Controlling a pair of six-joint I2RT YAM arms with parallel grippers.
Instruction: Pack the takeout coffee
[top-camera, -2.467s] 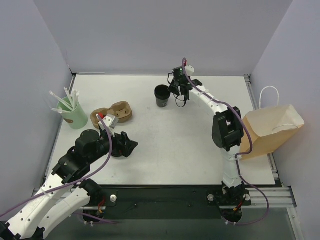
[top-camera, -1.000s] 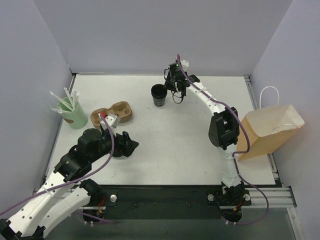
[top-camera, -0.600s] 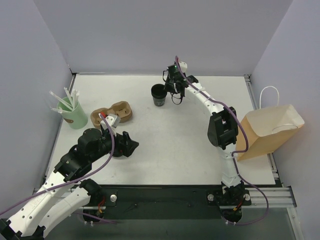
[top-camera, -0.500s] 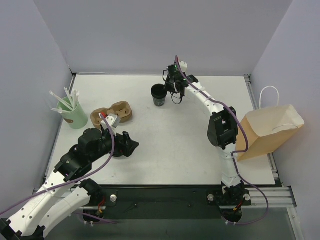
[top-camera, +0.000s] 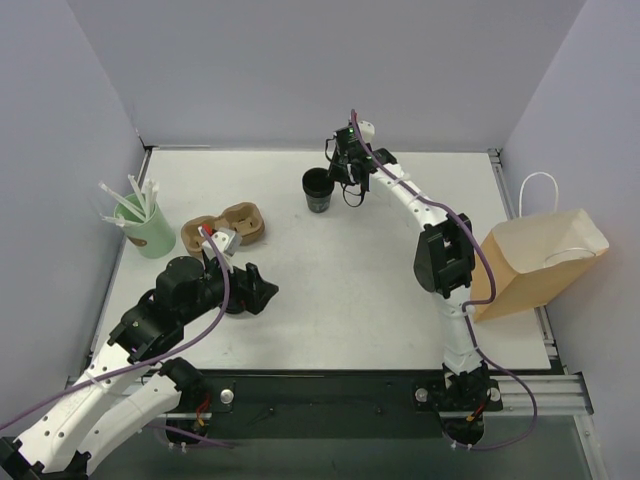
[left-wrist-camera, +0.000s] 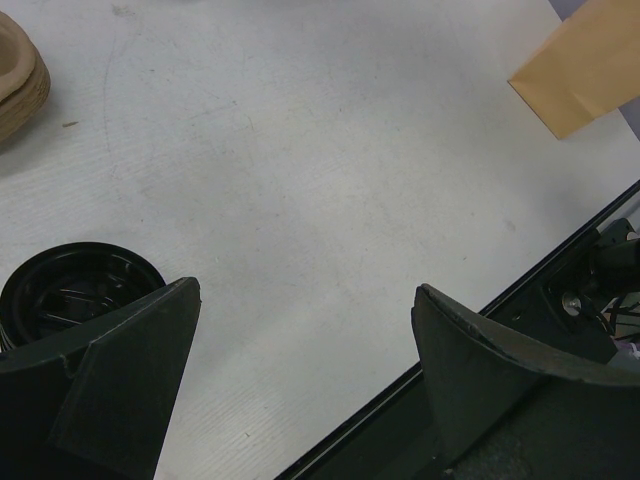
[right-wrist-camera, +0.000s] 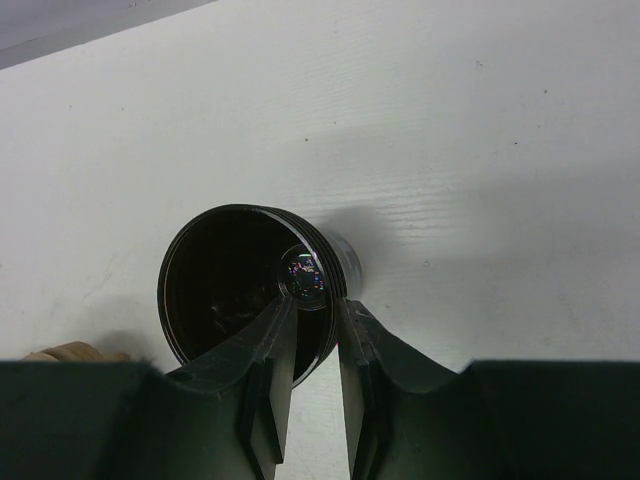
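- Right hand (right-wrist-camera: 312, 300) is part open around the black cup's right rim, one finger inside, one outside, far centre of the surface (top-camera: 350, 270).
- Close, then lift level: a rim pinch may swing. Carry right to the brown paper bag (top-camera: 540, 260).
- Left hand (left-wrist-camera: 305, 290) gapes, empty.

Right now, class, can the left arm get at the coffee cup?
Likely yes: bare table lies between the left gripper and the cup, though the right gripper straddles its rim.

Light: bright, even, diffuse.
Shadows: soft, beside black cup (right-wrist-camera: 230, 290) on table (right-wrist-camera: 480, 120).
Glare: small glint inside black cup.
Focus: fingers (left-wrist-camera: 110, 380) near lens soft.
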